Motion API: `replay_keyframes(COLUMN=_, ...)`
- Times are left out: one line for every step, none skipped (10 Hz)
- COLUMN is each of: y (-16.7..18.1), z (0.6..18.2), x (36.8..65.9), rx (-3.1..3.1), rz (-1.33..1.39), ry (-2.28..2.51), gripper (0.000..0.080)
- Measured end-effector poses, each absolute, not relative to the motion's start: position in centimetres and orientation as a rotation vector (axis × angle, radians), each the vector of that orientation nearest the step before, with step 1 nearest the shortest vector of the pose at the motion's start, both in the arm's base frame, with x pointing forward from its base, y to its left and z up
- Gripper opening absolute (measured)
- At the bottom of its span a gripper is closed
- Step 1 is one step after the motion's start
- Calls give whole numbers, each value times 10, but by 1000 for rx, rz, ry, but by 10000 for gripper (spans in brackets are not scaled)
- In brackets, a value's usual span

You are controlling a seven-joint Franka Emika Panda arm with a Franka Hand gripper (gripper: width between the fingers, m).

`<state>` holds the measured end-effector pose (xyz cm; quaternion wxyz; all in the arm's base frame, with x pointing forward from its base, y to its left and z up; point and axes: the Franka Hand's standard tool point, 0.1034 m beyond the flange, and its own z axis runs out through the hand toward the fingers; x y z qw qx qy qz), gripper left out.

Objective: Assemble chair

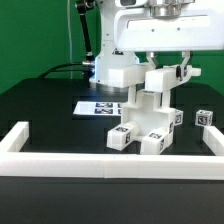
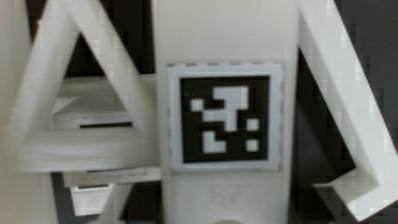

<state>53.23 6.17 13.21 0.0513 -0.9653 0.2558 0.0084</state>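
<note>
One hand (image 1: 167,68) straddles the top of one matte white, blocky, tagged chair assembly (image 1: 143,112) standing beneath it on the black worktop (image 1: 50,105); whether it clamps is unclear. One small white tagged block lies lower, aside.

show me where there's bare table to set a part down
Bare table: the exterior view's left, bordered by side rail, front rail, marker board and chair. Crowded: the chair under the gripper, and the tagged block beside it.

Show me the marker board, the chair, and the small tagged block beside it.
marker board (image 1: 92,106), exterior view, its tagged top face
chair (image 1: 150,105), exterior view, middle of the joined frame
small tagged block (image 1: 204,117), exterior view, its front face
</note>
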Motion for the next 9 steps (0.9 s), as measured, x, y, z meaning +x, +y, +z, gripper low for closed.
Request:
replay_keyframes(y=62, z=132, x=532, rx=-2938, rz=25, ry=777, gripper=291)
replay_keyframes(y=62, z=132, x=532, rx=-2938, rz=25, ry=777, gripper=291)
replay_keyframes(y=61, z=130, x=532, rx=-2939, rz=29, ry=778, gripper=291)
replay_keyframes(y=61, z=130, x=532, rx=-2940, rz=30, ry=778, gripper=291)
replay_keyframes(y=61, z=130, x=532, rx=-2940, rz=30, ry=778, gripper=291)
replay_keyframes(y=61, z=130, x=532, rx=-2940, rz=29, ry=778, gripper=291)
replay_keyframes(y=61, z=130, x=532, rx=-2940, rz=27, ry=779, gripper=291)
replay_keyframes(y=61, z=130, x=532, rx=-2940, rz=27, ry=780, gripper=291)
replay_keyframes(y=61, z=130, x=532, rx=-2939, rz=27, ry=781, gripper=291)
